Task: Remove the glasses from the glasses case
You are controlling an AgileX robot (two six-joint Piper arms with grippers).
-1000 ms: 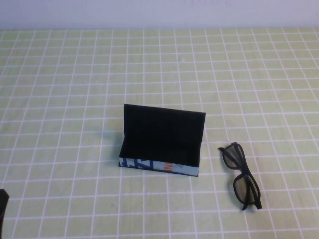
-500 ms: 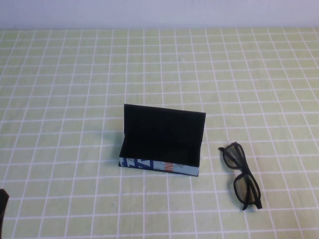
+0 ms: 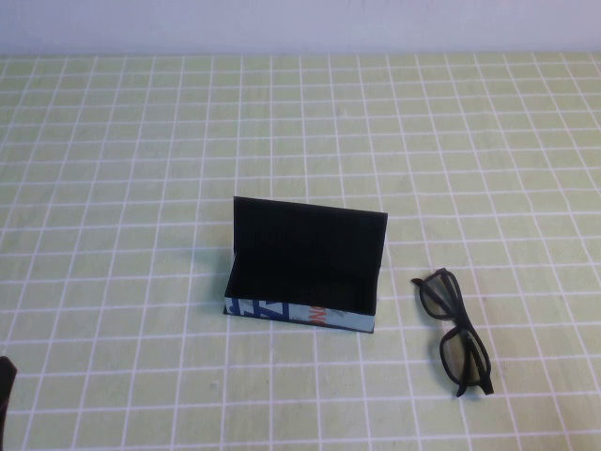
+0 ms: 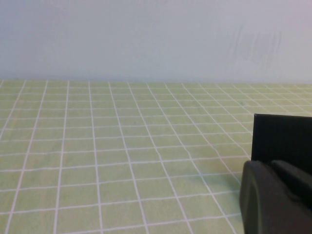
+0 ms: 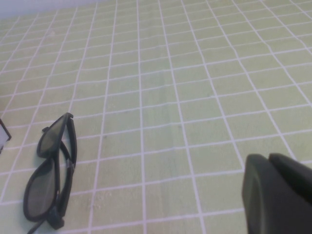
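The case (image 3: 302,272) is seen standing open near the middle of the desk (image 3: 131,188), its lid upright and its black interior bare. The glasses (image 3: 455,331) are laid folded on the desk just to the right of it — apart from it, untouched. The left tool (image 4: 275,197) is held raised at the near left, nothing held; the right tool (image 5: 278,192) is kept near the glasses, likewise nothing held. Both are shut.

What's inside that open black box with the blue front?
The open black glasses case shows only black lining; its near floor is hidden behind the front wall. The black-framed glasses lie outside on the table.
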